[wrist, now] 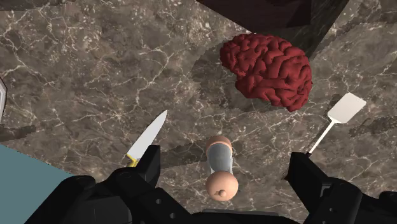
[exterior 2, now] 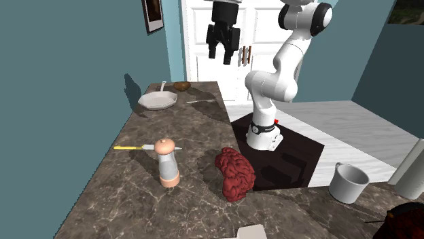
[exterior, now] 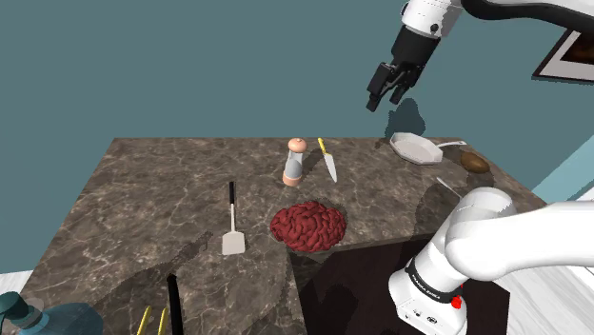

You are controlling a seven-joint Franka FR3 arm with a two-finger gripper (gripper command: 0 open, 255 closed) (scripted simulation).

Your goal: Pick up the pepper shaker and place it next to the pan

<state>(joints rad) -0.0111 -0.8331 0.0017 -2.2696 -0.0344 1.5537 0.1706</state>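
We see the end effector [exterior: 384, 99] hanging high above the dark marbled worktop [exterior: 162, 200], released, its two black fingers [wrist: 147, 167] standing apart with nothing between them that they touch. Well below it the pepper shaker [exterior: 294, 162] stands upright on the worktop, a pale body with a pinkish cap and base. Seen along the end effector, the shaker [wrist: 220, 159] falls in the gap between the fingers, far beneath them and unheld.

Just to one side of the shaker, under one finger, lies a knife [wrist: 147, 137] with a yellow handle, flat on the stone. Beyond the other finger we find a spatula [wrist: 340, 118], its pale blade turned away from the end effector. Farther out from the end effector than the shaker sits a dark red, brain-shaped lump [wrist: 270, 70].

The white pan [exterior: 416, 147] rests on the worktop off to one side of the end effector, well apart from the shaker, with a brown rounded thing [exterior: 475, 163] near it.
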